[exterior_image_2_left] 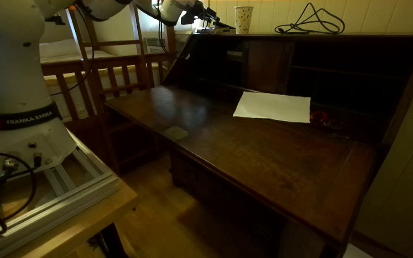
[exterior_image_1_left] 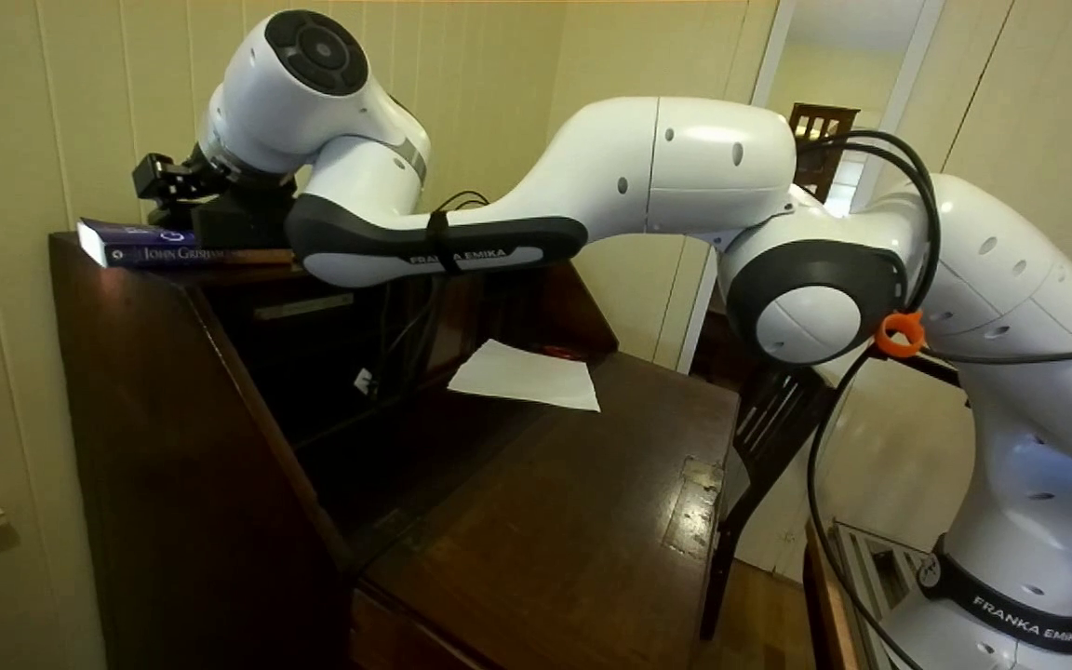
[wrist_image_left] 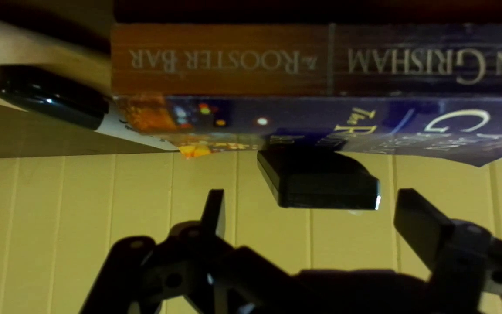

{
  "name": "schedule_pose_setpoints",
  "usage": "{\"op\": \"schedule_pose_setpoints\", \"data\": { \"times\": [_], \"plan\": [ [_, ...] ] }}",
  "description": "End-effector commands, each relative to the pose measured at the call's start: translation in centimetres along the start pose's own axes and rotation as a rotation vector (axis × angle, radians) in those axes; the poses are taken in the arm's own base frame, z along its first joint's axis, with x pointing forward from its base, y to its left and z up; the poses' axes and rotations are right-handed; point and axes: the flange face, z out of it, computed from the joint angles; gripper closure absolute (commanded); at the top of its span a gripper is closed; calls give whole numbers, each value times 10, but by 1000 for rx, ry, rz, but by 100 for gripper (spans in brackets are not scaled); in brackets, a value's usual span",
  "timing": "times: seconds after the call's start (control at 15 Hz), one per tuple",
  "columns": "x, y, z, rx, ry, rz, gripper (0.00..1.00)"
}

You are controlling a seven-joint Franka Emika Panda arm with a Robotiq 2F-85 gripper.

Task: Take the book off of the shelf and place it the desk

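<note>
Gripper [wrist_image_left: 314, 213] gapes (angular) near flat book [wrist_image_left: 316, 87].

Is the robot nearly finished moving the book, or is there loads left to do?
Loads left! Done: the open gripper is up close to the book. In hand: probably getting ready to grab, but its jaws stand apart, holding nothing. Left: grip the book, lift it off the shelf where it lies, and put it on the desk, which bears white paper but no book.
</note>
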Motion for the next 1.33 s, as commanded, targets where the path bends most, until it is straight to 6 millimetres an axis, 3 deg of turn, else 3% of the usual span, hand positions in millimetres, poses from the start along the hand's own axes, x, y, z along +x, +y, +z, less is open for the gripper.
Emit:
{"op": "schedule_pose_setpoints", "data": {
  "times": [0.0, 0.87, 1.0, 1.27],
  "plan": [
    [-6, -5, 2, -35, 34, 10, 0],
    [-7, -6, 3, -42, 53, 15, 0],
    [-7, -6, 3, -36, 51, 14, 26],
    [-6, -4, 4, -36, 46, 19, 56]
  ]
}}
